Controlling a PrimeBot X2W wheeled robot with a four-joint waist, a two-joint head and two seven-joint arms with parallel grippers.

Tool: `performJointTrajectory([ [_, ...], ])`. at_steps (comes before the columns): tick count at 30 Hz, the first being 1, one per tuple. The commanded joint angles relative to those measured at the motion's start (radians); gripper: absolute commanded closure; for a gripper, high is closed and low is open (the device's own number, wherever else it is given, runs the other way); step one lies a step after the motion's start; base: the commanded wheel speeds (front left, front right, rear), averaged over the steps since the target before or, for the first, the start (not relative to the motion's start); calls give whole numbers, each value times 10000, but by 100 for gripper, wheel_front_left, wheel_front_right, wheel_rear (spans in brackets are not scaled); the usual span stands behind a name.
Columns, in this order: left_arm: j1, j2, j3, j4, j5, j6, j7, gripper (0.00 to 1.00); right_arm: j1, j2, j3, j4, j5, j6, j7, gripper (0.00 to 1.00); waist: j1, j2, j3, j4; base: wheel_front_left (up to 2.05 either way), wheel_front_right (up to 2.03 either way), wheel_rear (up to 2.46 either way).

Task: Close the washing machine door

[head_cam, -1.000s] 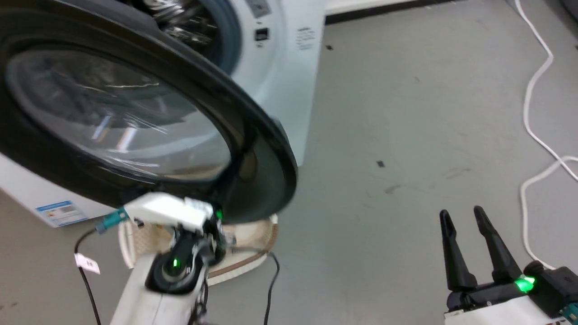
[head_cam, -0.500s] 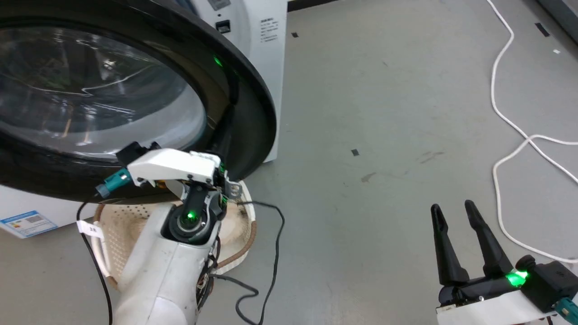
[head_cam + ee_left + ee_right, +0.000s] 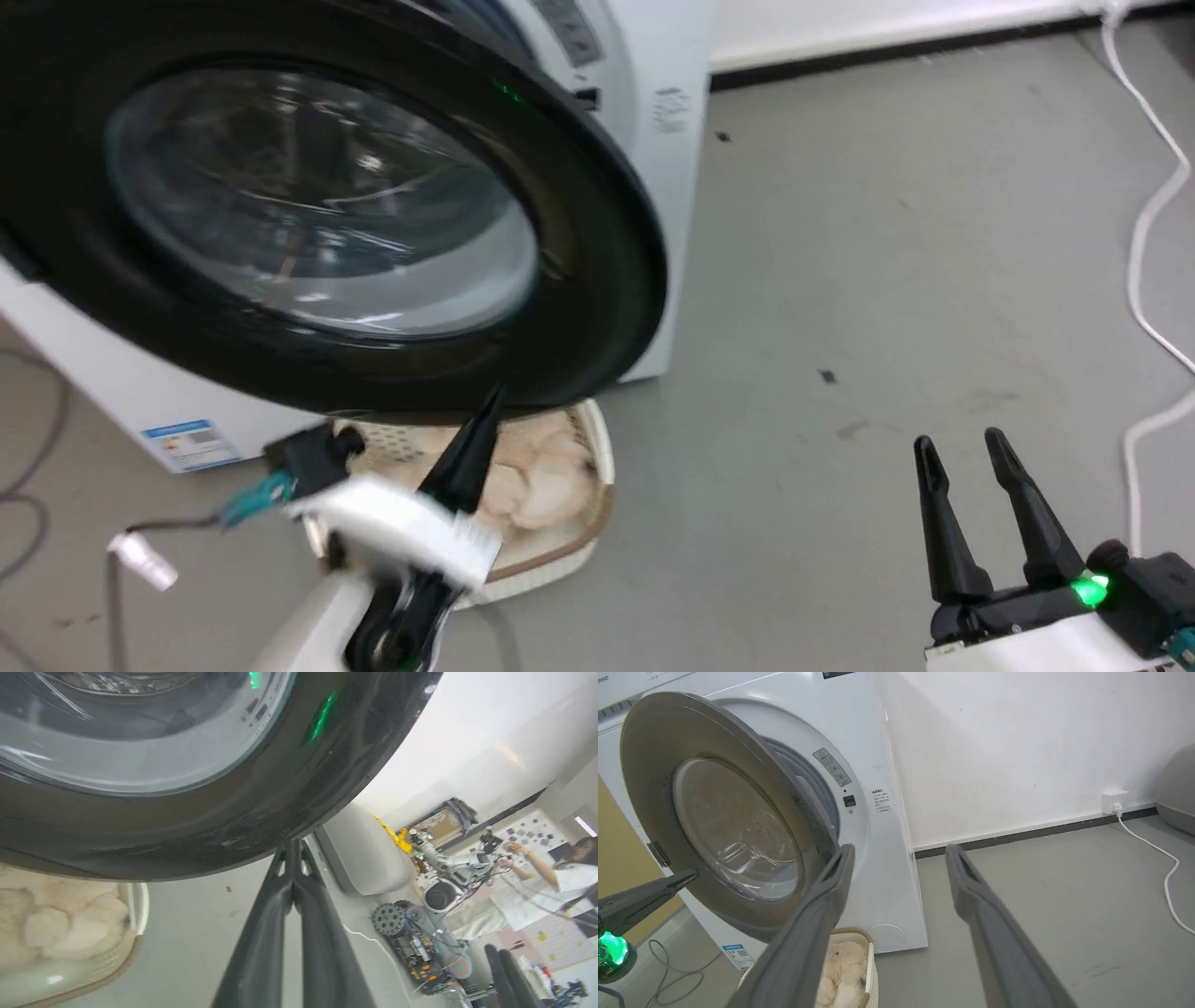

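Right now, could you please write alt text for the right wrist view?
The washing machine door stands partly open on the white washing machine. The right gripper, jaws open, frames the foreground; the left gripper points at the door's lower rim.

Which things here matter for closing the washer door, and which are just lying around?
For the job: washing machine door, open; washing machine; left gripper, shut, tips at the door's lower rim.
Lying about: laundry basket of pale plush toys; white cable on the floor; right gripper, open, idle.

Left pincer (image 3: 292, 849) fingers pressed together, tips at washing machine door (image 3: 210, 826) rim — basket (image 3: 138, 905) lower left
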Motion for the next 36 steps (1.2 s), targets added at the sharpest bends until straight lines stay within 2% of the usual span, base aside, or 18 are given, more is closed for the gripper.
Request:
performJointTrajectory([
  [1,196,193,-52,-105,295,-43,-180,100,133,-61,-2,13,-97,8,-44,0,0,0,-340,422,0,0,0],
  [3,511,663,-206,-381,1426,68,-608,100,228,-103,-41,5,-112,8,-44,0,0,0,-497,719,0,0,0],
  [5,776,1039,-205,-698,2631,422,-803,100,317,-159,-70,-2,-126,8,-44,0,0,0,-645,1018,0,0,0],
  [8,1272,1037,665,-1544,3902,1076,-869,100,408,-233,-111,-27,-154,8,-44,0,0,0,-808,1442,0,0,0],
  [11,1989,664,1872,-2640,5327,1518,-875,100,447,-290,-138,-56,-170,8,-44,0,0,0,-929,1796,0,0,0],
  [16,3234,-414,3340,-3910,7297,1703,-877,100,417,-373,-45,-18,-195,8,-44,0,0,0,-1052,2160,0,0,0],
  [17,3448,-584,3514,-4039,7690,1695,-877,72,407,-398,-11,-11,-221,8,-44,0,0,0,-1082,2215,0,0,0],
  [18,3658,-673,3584,-4091,8141,1673,-877,0,408,-423,27,3,-251,8,-44,0,0,0,-1114,2262,0,0,0],
  [21,4130,-718,3425,-3948,9440,1648,-878,0,452,-439,49,29,-282,8,-44,0,0,0,-1191,2404,0,0,0],
  [23,4329,-909,3360,-3935,9826,1644,-878,0,512,-458,48,64,-304,8,-44,0,0,0,-1231,2503,0,0,0],
  [31,4694,-1138,3540,-3791,10605,1343,-879,0,651,-413,169,170,-359,8,-44,0,0,0,-1193,2768,0,0,0],
  [36,4758,-1373,3738,-3622,10552,1221,-879,0,665,-452,300,221,-319,8,-44,0,0,0,-1059,2929,0,0,0],
])
